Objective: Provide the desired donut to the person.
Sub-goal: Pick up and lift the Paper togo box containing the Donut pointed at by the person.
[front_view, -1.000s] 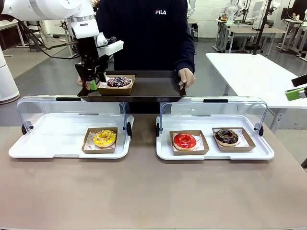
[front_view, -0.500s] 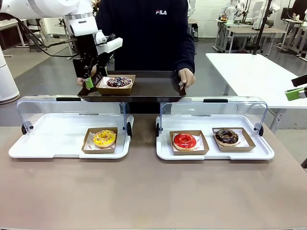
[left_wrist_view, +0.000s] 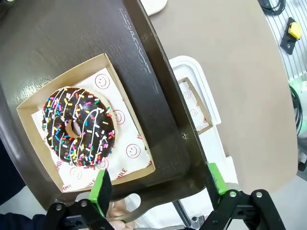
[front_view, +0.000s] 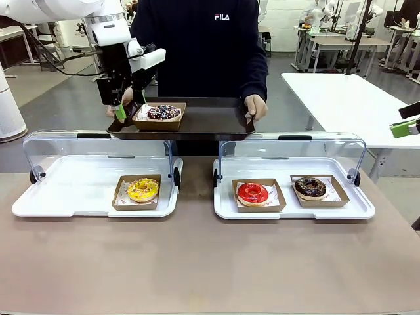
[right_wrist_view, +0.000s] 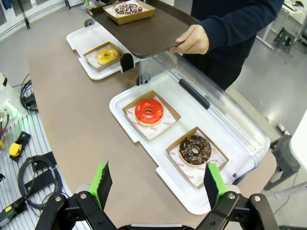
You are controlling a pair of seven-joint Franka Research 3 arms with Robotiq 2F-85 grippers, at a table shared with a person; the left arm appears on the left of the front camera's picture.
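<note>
Left gripper [left_wrist_view: 158, 182]: fingers wide, holding nothing. Sprinkle donut [left_wrist_view: 79, 127] sits in its box [left_wrist_view: 136, 153] on the tray [left_wrist_view: 72, 28], just ahead of one pad. The tray corner lies between the fingers. Person [front_view: 203, 52] holds the tray, hand [front_view: 254, 105] on its edge. Right gripper [right_wrist_view: 156, 179]: fingers wide, empty, with the red donut [right_wrist_view: 148, 111] and chocolate donut [right_wrist_view: 194, 149] ahead of them.

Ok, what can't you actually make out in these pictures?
Left wrist view: box below the tray; the tray hides what's in it.
Left wrist view: person's hand, mostly hidden under the tray's edge.
Front view: right pincer, cut off by the right edge.
Front view: liner print, too small to read.
</note>
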